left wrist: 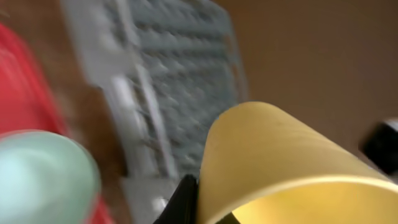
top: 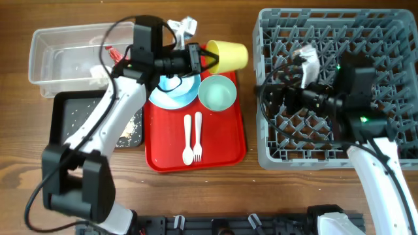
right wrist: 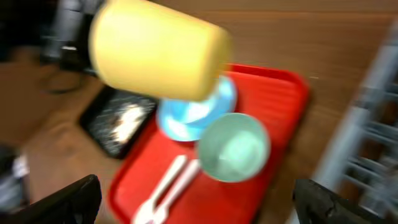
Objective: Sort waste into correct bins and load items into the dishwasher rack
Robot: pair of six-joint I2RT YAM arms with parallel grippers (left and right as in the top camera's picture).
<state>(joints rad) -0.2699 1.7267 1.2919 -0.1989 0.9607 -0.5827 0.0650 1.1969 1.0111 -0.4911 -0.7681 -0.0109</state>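
My left gripper (top: 208,60) is shut on the rim of the yellow cup (top: 228,55) and holds it on its side above the far edge of the red tray; the cup fills the lower right of the left wrist view (left wrist: 280,155), one finger (left wrist: 208,205) against its wall. The pale blue plate (top: 175,93), mint bowl (top: 217,92), white spoon and fork (top: 191,137) lie on the tray. My right gripper (top: 277,98) is open and empty over the grey dishwasher rack (top: 385,39), facing the tray (right wrist: 199,211). A red wrapper (top: 112,52) lies in the clear tub (top: 59,39). Food scraps (top: 134,128) lie in the black tray (top: 68,111).
The flat red serving tray (top: 225,147) sits between the bins and the rack. A white part of my left gripper shows at the back by the tub. The right wrist view shows the cup (right wrist: 158,53), plate (right wrist: 186,118) and mint bowl (right wrist: 235,148).
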